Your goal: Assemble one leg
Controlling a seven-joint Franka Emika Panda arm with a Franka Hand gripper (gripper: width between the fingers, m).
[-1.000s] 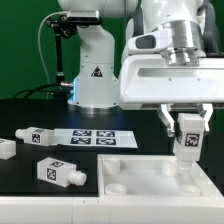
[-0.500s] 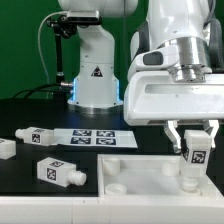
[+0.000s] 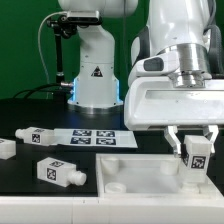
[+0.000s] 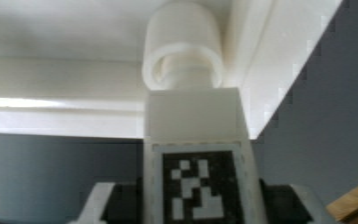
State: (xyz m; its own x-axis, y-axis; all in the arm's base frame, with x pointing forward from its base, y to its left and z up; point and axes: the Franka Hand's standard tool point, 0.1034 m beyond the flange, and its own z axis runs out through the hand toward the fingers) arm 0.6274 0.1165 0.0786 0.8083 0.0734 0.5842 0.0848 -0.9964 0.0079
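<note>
The gripper [image 3: 195,146] is clamped on the leg [image 3: 193,172], holding it upright over the panel's [image 3: 135,178] corner on the exterior view's right. The leg's tag [image 4: 197,188] shows a black-and-white square pattern. Spare legs [image 3: 59,172] lie beside the panel, on the exterior view's left.

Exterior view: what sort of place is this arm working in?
Probably a robotics lab bench: a black table before a green backdrop, the marker board fixed on it, and fiducial tags on the leg held in the gripper and on the loose legs.
</note>
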